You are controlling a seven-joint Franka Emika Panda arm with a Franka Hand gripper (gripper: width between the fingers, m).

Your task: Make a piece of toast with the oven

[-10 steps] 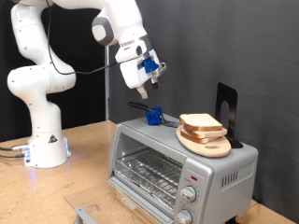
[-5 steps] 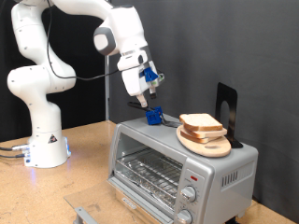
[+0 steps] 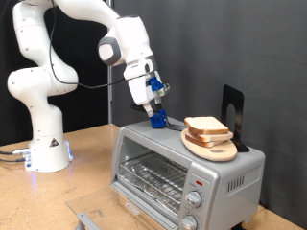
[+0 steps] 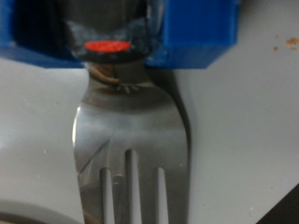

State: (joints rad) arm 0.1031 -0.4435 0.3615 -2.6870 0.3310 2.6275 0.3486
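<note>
No toast has been loaded into the oven; the gripper is lowered at the fork, finger state indiscernible.

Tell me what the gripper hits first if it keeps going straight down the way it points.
Most likely the blue holder on top of the oven, directly beneath the gripper. The wrist view shows a metal fork seated in it. Remaining gap unclear.
</note>
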